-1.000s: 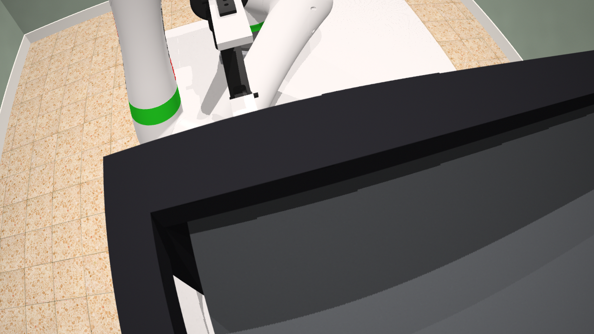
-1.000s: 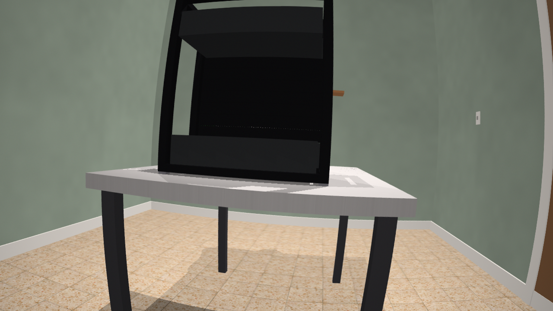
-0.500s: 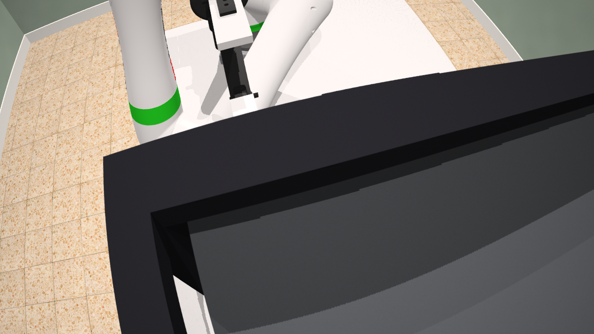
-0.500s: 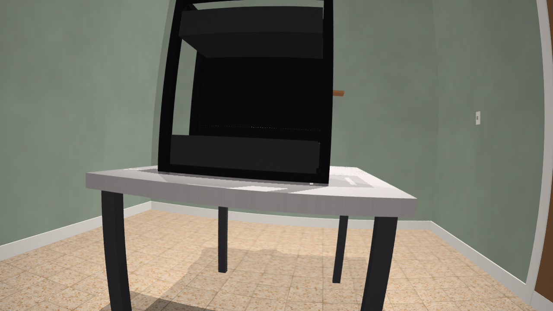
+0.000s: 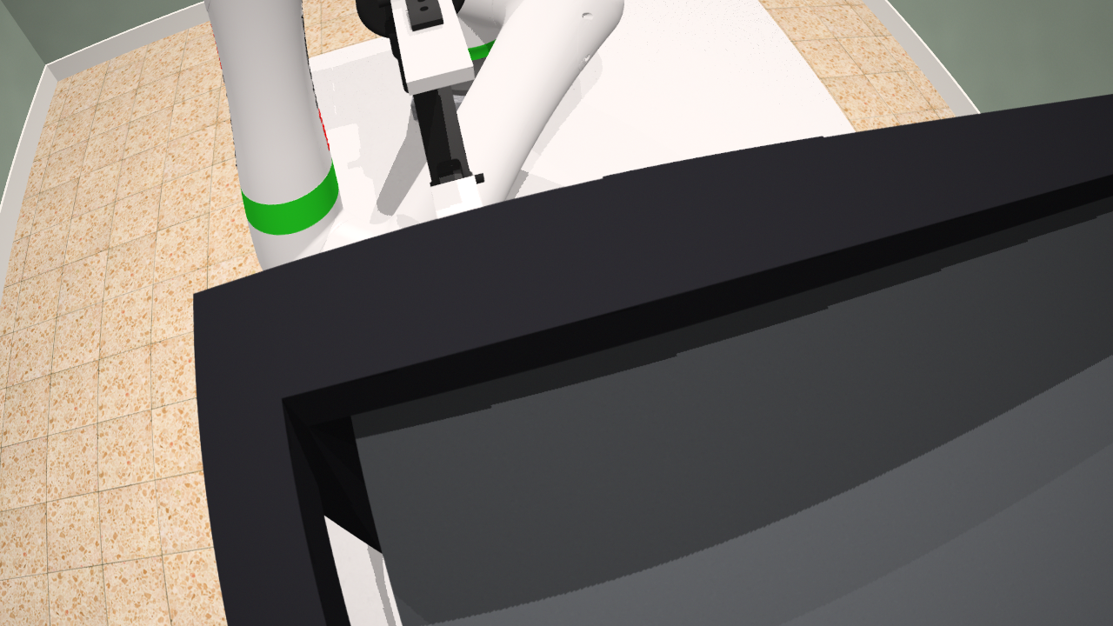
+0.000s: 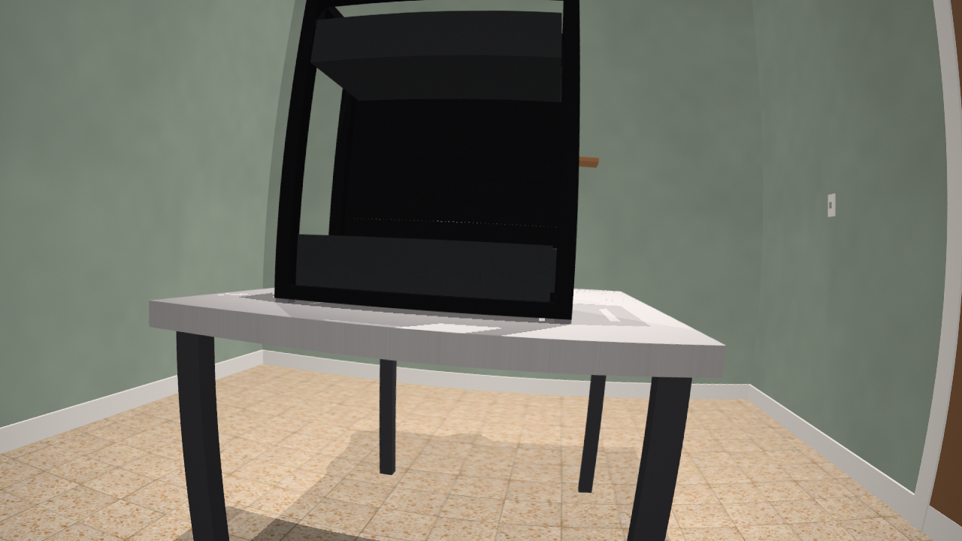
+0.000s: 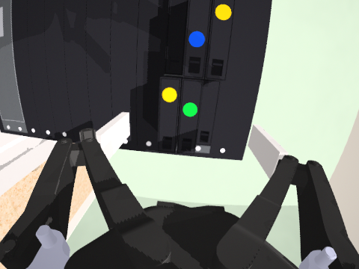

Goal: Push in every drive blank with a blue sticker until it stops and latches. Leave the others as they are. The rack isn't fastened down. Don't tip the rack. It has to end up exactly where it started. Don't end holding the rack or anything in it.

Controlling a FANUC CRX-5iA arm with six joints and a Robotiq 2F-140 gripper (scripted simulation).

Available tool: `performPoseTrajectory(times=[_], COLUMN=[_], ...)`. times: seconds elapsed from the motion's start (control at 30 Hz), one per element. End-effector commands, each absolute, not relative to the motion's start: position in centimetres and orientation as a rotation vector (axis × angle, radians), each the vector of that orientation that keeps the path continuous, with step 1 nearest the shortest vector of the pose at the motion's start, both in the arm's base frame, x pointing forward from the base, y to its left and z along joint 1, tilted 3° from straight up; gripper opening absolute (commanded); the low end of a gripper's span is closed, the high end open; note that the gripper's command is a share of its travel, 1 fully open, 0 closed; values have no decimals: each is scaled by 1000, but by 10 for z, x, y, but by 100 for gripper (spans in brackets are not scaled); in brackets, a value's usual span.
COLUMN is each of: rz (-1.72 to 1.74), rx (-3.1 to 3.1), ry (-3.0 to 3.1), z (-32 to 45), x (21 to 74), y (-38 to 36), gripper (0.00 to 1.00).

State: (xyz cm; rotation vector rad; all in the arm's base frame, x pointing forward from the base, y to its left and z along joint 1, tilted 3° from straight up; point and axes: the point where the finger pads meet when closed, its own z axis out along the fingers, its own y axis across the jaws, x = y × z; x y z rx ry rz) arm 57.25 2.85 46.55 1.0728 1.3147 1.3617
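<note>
The black rack (image 5: 544, 256) (image 6: 571, 201) (image 7: 75, 45) stands on the white table (image 6: 437, 343) (image 5: 700, 77). In the wrist view its front holds several drive blanks: one with a blue sticker (image 7: 197, 39), two with yellow stickers (image 7: 223, 12) (image 7: 170, 95) and one with a green sticker (image 7: 190, 110). My gripper (image 7: 190, 129) is open and empty, a short way in front of the rack's face, with the stickered blanks between and beyond its fingertips. In the top view only the arm and part of the gripper show behind the rack's top edge.
The arm's white links with green bands (image 5: 291, 206) stand on the table behind the rack. The exterior camera sees only the rack's back side. A tiled floor (image 6: 470, 484) and green walls surround the table.
</note>
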Motion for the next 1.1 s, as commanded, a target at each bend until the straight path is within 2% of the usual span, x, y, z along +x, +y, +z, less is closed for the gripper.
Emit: performPoseTrajectory(times=[0.0,0.4,0.43,1.07], rz=[1362,1362,1362,1362], rx=[1073,1073,1073,1073], ry=[1314,1314,1314,1314], z=[466,466,466,466], x=[572,572,572,572], y=[28,28,28,28], gripper=[100,100,0,0])
